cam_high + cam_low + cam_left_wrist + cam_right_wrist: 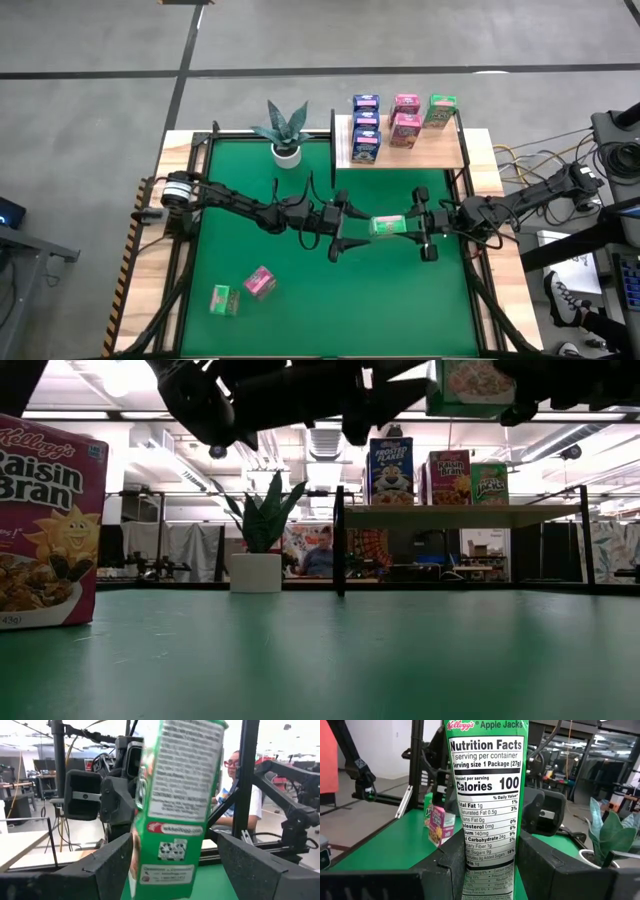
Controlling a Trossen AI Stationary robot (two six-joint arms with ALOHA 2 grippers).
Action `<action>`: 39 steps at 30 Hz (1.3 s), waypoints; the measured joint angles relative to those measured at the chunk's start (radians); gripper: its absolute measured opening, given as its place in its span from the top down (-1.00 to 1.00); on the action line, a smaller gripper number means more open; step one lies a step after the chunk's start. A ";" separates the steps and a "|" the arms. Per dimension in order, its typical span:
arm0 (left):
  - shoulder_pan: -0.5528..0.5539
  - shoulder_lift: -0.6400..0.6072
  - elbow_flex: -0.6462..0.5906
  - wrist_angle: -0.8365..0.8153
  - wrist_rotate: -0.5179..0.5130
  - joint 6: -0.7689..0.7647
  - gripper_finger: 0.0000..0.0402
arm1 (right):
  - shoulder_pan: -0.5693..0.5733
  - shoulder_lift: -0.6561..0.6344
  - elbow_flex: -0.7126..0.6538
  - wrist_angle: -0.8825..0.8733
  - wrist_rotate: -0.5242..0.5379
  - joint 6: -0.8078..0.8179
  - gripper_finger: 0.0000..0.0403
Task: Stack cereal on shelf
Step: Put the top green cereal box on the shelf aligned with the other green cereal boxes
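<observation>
Passing a green cereal box (386,225) between the arms above the middle of the bench (300,320), the robot is at a handover. The right pincer (490,865) is pinching the box at its lower end; the left pincer (170,865) is standing spread, its fingers (107,865) clear of both sides of the box. Doing this well, I judge, means the left pincer closing on the box, then the right one letting go, and the box being carried toward the shelf (440,155) at about one o'clock, where six boxes are already standing.

Writing on the held box is reading "Apple Jacks" and "Nutrition Facts, Calories 100". A pink box (45,525) at nine o'clock in the low view is showing "Raisin Bran"; a blue shelf box (390,470) is reading "Frosted Flakes".
</observation>
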 joint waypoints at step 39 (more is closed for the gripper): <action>0.008 0.026 0.011 -0.032 -0.050 0.052 0.16 | 0.000 0.032 0.002 0.089 0.075 0.104 -0.04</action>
